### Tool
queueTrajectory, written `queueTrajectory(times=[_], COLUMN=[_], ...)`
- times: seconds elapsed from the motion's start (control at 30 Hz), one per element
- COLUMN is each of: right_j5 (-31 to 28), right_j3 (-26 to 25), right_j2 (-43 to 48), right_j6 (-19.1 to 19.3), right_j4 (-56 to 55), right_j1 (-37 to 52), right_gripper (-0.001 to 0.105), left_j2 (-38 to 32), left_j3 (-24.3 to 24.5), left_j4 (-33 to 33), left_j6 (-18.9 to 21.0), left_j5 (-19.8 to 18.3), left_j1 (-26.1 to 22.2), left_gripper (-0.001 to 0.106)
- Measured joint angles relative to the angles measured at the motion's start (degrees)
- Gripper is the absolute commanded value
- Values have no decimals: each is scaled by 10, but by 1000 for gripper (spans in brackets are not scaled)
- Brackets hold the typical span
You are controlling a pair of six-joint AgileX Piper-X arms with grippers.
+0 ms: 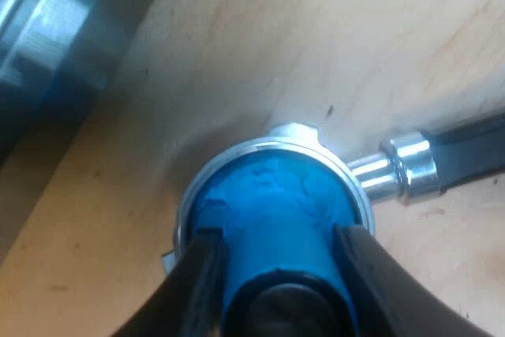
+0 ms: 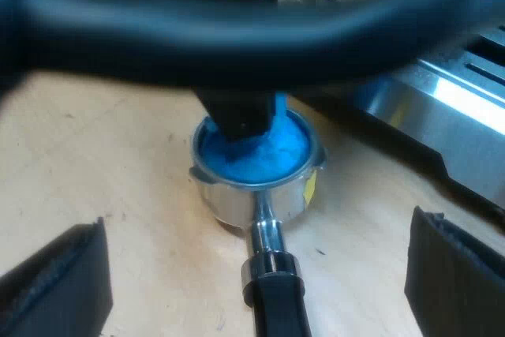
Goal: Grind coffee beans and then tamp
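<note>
Evidently the left gripper (image 1: 280,234) clamps the tamper (image 1: 268,195) down into the holder (image 1: 237,151) on the table (image 1: 260,45) to tamp, while the right gripper (image 2: 256,222) hangs open astride the handle (image 2: 276,305), ready to steady it.

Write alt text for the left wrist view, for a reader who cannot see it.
The left gripper clasps a blue tamper seated in the metal holder. The holder lies on a wooden table, its dark handle stretching away.

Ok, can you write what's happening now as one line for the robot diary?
step: tamp | left gripper: shut on blue tamper, seated in holder | right gripper: open, near its handle
</note>
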State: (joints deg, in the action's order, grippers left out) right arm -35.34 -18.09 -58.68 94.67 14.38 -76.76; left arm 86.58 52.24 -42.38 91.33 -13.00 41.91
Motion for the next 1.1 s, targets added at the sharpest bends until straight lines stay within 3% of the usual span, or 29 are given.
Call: queueTrajectory(times=[0.23, 0.57, 0.83, 1.1], right_j5=[0, 0, 0, 0], right_j3=[0, 0, 0, -21], right_j2=[0, 0, 0, 7], right_j6=[0, 0, 4, 4], right_j4=[0, 0, 49, 58], right_j1=[0, 0, 0, 0], right_gripper=[76, 76, 76, 76], left_j2=[-28, -74, -152, -226], left_j3=[-4, 67, 73, 51], left_j4=[-26, -82, -136, -168], left_j6=[0, -2, -4, -4], left_j5=[7, 41, 77, 72], left_j1=[0, 0, -1, -66], left_gripper=[0, 0, 0, 0])
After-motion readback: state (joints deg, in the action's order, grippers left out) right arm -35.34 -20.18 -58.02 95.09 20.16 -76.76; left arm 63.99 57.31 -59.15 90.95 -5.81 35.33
